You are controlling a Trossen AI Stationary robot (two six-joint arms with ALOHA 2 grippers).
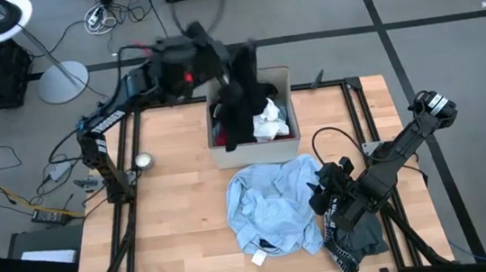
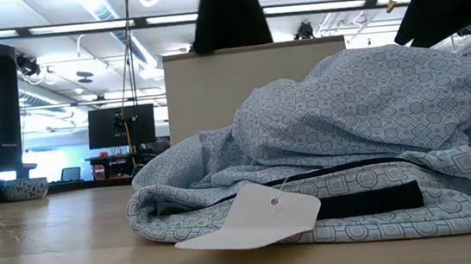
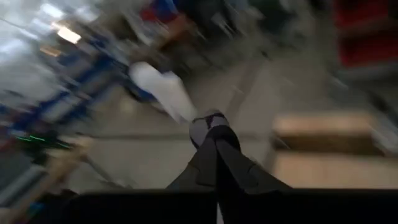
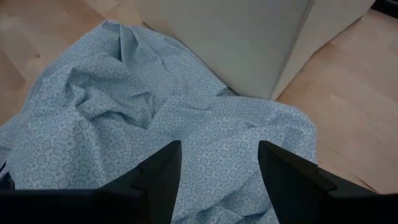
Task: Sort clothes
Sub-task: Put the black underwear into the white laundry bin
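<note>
1. High view is showing you the left gripper point(image 1: 234, 64) hanging over the far-left part of the cardboard box point(image 1: 284, 79), with a black garment point(image 1: 241, 100) dangling from it down into the box.
2. Left wrist view is showing you its fingers point(image 3: 217, 149) pinched together on that dark cloth.
3. You are also seeing a white piece point(image 1: 270, 120) and a bit of red point(image 1: 217, 139) lying inside the box.
4. Your right gripper point(image 1: 329, 201) is hovering at the right edge of the light blue patterned shirt point(image 1: 273, 207), which is lying crumpled on the table point(image 1: 178, 206) just near of the box.
5. Right wrist view is showing you its fingers point(image 4: 155, 174) spread wide above the shirt point(image 4: 124, 124), holding nothing.
6. A dark grey garment point(image 1: 358, 240) is lying under the right arm, at the near right of the table.
7. Low view is showing you a white tag point(image 2: 257, 218) resting at the shirt's near edge.
</note>
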